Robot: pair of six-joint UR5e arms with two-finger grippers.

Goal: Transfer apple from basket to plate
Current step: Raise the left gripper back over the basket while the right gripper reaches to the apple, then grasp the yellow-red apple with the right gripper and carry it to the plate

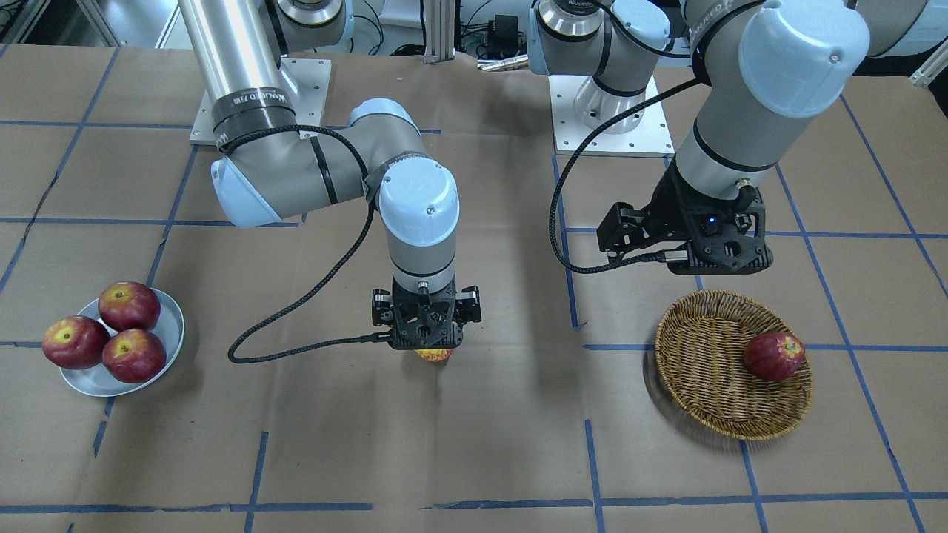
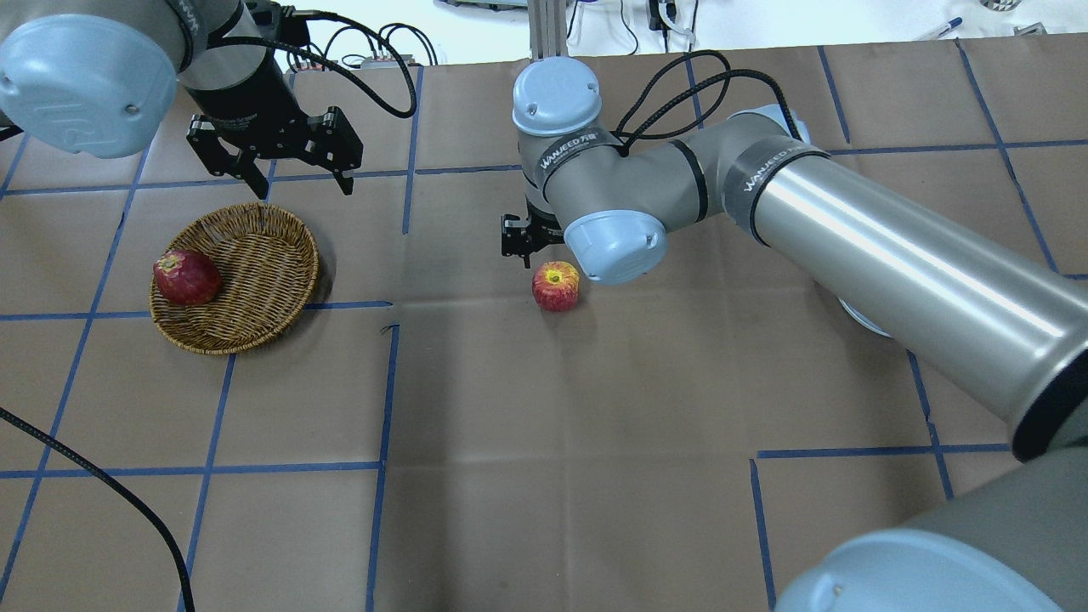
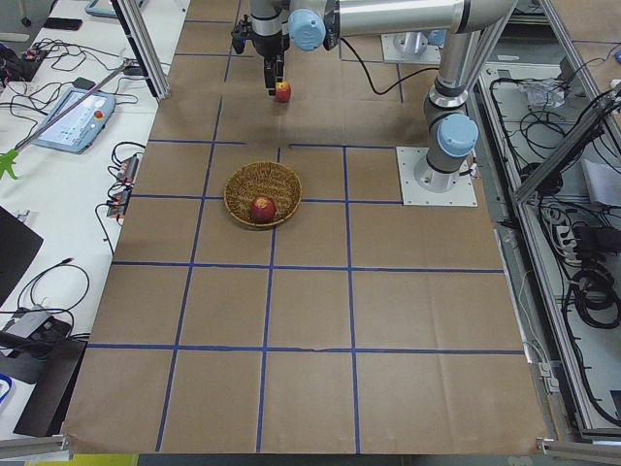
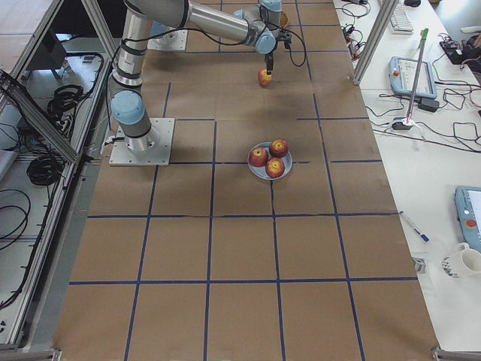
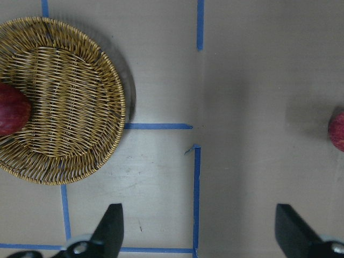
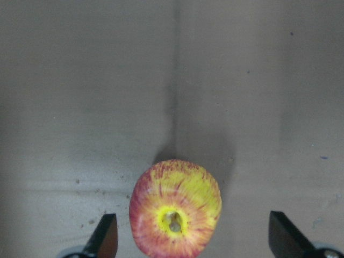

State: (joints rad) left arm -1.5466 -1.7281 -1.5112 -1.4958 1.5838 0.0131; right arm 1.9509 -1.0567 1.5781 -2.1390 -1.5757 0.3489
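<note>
The apple (image 2: 556,286), yellow with red streaks, rests on the brown paper at the table's middle, outside the basket (image 2: 255,263) and far from the plate (image 1: 172,326). My right gripper (image 6: 192,216) is open and hangs straight above the apple without touching; in the front view (image 1: 426,346) it hides most of the apple (image 1: 435,355). My left gripper (image 2: 301,189) is open and empty, raised beyond the basket's far rim. In the left wrist view the basket (image 5: 64,107) lies upper left.
One dark red apple (image 2: 186,277) lies in the basket at its left side. Three dark red apples (image 1: 104,332) fill the plate at the table's right end. Blue tape lines grid the paper.
</note>
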